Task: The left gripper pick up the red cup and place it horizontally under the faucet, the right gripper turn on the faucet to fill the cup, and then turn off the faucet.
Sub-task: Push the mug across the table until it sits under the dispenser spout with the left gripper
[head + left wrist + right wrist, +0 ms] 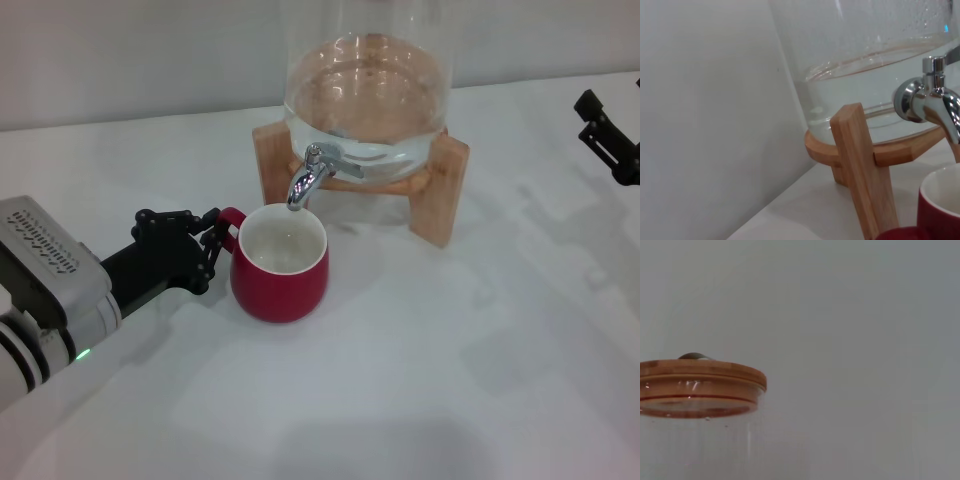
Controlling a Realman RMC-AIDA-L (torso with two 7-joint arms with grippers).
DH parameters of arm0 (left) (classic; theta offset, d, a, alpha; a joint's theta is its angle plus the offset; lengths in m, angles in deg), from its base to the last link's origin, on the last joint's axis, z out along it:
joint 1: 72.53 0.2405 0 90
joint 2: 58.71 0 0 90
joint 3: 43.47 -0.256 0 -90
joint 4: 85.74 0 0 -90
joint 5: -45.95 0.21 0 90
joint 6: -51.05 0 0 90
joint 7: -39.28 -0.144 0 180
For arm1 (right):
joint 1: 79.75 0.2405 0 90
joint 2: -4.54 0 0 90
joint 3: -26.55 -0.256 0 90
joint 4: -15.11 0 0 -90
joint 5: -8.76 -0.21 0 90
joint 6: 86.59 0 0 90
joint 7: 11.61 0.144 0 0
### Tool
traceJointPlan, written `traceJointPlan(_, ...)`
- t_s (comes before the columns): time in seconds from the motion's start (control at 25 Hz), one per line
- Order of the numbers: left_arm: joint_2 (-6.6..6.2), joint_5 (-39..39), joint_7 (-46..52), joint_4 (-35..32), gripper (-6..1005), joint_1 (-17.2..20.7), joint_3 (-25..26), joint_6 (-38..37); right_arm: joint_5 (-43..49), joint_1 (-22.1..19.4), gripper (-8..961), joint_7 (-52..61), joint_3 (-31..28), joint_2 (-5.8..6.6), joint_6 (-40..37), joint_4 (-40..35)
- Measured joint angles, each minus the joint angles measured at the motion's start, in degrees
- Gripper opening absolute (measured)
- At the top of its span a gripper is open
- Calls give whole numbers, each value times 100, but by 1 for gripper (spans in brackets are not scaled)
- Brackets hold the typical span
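The red cup (281,281) stands upright on the white table, its white inside empty, right under the spout of the chrome faucet (305,181). My left gripper (214,243) reaches in from the left and is shut on the cup's small loop handle. The left wrist view shows the cup's rim (942,199) just below the faucet (931,103). My right gripper (592,118) hangs at the far right edge, well away from the faucet, with its fingers apart and empty.
The glass dispenser (365,92) holds water and sits on a wooden stand (441,192) at the back centre, against a pale wall. Its wooden lid (700,373) shows in the right wrist view. The white table (430,380) stretches in front.
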Motion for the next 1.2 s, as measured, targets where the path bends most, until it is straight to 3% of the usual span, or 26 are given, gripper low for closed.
traceJointPlan(0.32,0,1,0,-13,89,20,0,2,-3,21,871,12,-44,5,30,-6)
traceJointPlan(0.56,-1,1,17,-16,199,20,0,111,11,21,871,26,-38,7,-16,-14)
traceJointPlan(1.2,-9,2,44,8,262,-7,0,133,51,12,871,37,7,4,-18,-71)
